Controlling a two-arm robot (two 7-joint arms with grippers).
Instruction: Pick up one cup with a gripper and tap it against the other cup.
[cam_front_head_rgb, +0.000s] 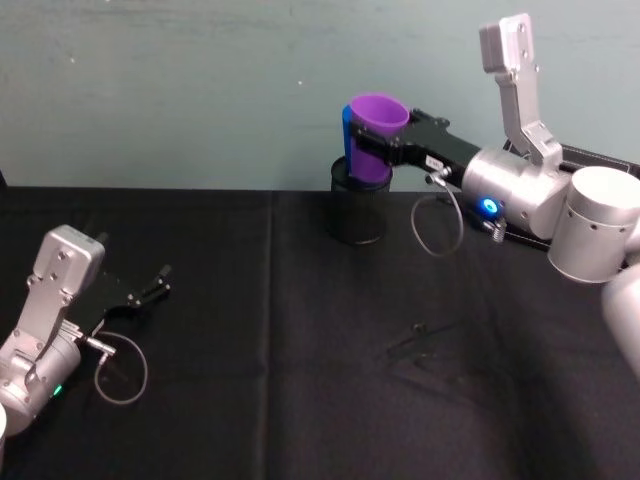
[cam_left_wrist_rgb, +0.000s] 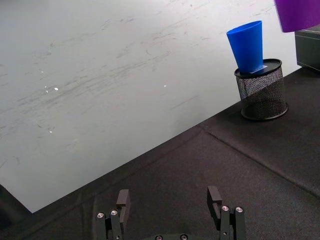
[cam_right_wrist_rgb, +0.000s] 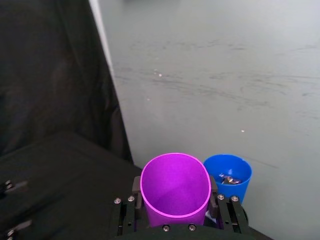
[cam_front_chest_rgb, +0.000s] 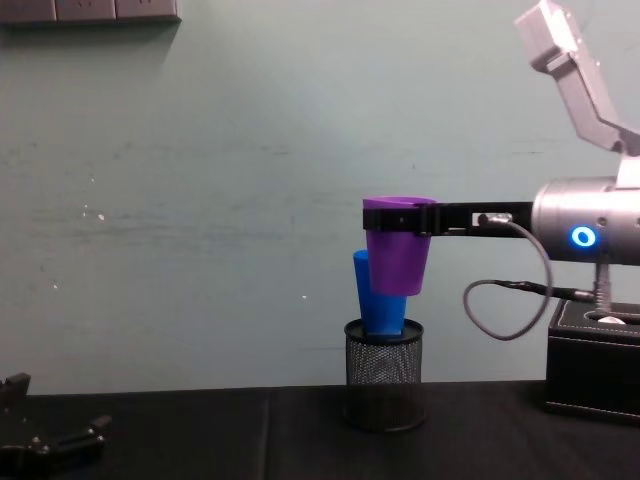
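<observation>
Setting: pale grey-green wall (cam_front_chest_rgb: 200, 200), scuffed and flecked, behind a table (cam_front_head_rgb: 300, 360) draped in black cloth.

1. Purple cup (cam_front_chest_rgb: 398, 252). Smooth tapered tumbler, unmarked, wide rim up. Held off the table, upright, above and just beside item 3, at the far middle of the table. Whether the two cups touch cannot be told.

2. Right gripper (cam_front_head_rgb: 372, 150). Slim black two-fingered claw on a silver-grey arm that reaches in from the right. Fingers closed against opposite sides of the purple cup, just below its rim. A blue ring light (cam_front_chest_rgb: 583, 238) glows on the wrist housing. A grey cable (cam_front_head_rgb: 440, 225) hangs in a loop beneath. A small pale label (cam_front_head_rgb: 435, 162) sits on the black body, its print too small to read.

3. Blue cup (cam_left_wrist_rgb: 247, 45). Bright tapered tumbler, unmarked, rim up, its base set on the flat top of item 4. The right wrist view shows small glinting bits inside, not identifiable.

4. Pen holder (cam_left_wrist_rgb: 261, 92). Black wire mesh, round, standing on the cloth near the wall.

5. Left gripper (cam_left_wrist_rgb: 168, 196). Black, fingers spread wide with nothing between them, low over the cloth at the near left, well apart from the cups.

6. Black box (cam_front_chest_rgb: 595, 365). On the table at the far right, below the right arm.
</observation>
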